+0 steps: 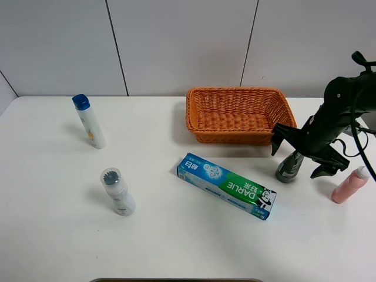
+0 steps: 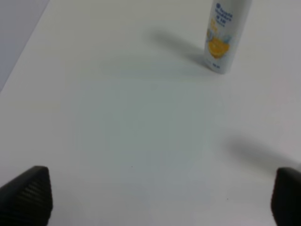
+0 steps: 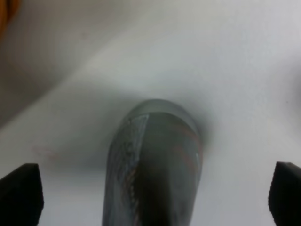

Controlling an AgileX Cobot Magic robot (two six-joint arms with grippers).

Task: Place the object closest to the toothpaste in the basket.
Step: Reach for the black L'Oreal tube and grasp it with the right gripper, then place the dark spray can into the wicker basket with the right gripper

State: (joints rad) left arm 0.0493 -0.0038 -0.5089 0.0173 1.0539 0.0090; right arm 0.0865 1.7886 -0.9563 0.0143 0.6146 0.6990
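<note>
Dark grey cylindrical bottle (image 1: pixel 289 167) stands on the white table (image 1: pixel 176 247), just right of the blue-and-green toothpaste box (image 1: pixel 227 185) and in front of the orange woven basket (image 1: pixel 235 136). Behind is a pale panelled wall (image 1: pixel 176 41). My right end effector (image 1: pixel 295 163) is spread wide with the bottle between its fingers. In the right wrist view neither finger touches it, and bare table shows on both sides. The bottle's long axis runs roughly upright, base on the table, and its top is hidden under my wrist. A pink bottle (image 1: pixel 351 185) lies just to the right of it. My left end effector (image 2: pixel 157 197) is also spread, holding nothing, near a white blue-capped bottle (image 2: pixel 225 35).
</note>
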